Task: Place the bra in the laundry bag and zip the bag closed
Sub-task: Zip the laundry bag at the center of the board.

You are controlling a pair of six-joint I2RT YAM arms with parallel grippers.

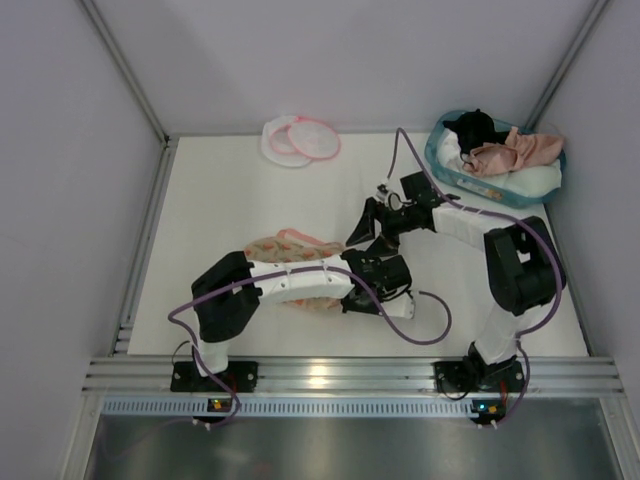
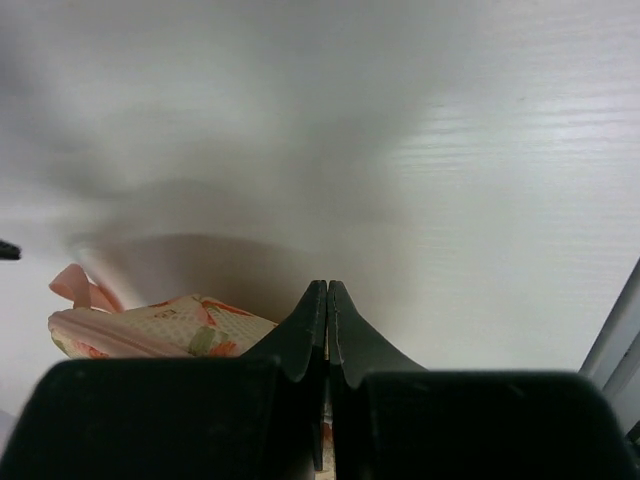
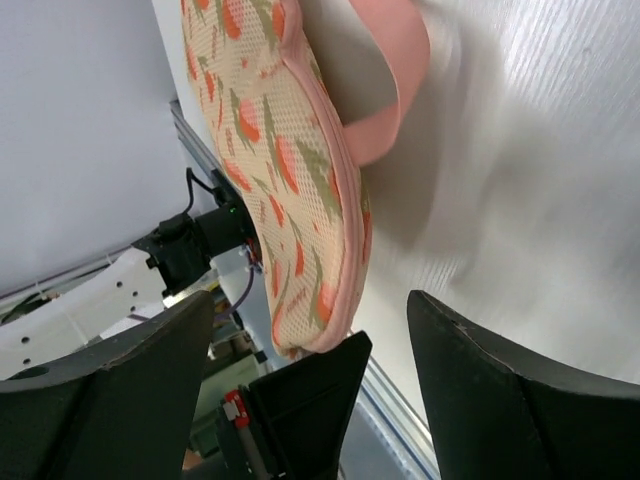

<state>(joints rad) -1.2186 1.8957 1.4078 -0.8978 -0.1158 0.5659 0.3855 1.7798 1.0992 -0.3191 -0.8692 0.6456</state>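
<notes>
The salmon-pink bra (image 1: 520,150) lies on top of the clothes in the teal basket (image 1: 443,163) at the back right. Two white mesh discs with pink rims lie at the back of the table, far from both grippers. My right gripper (image 1: 372,228) (image 3: 310,296) is open at mid-table, its jaws on either side of the end of the orange-printed laundry bag (image 1: 290,243) (image 3: 285,150) without touching it. My left gripper (image 1: 392,283) (image 2: 327,286) is shut beside that same end of the bag; whether it pinches the bag's edge does not show.
A black garment (image 1: 475,128) and white clothes also fill the basket. The left arm (image 1: 290,280) lies across the laundry bag. White walls close in the table on the left, back and right, and a metal rail (image 1: 330,375) runs along the near edge.
</notes>
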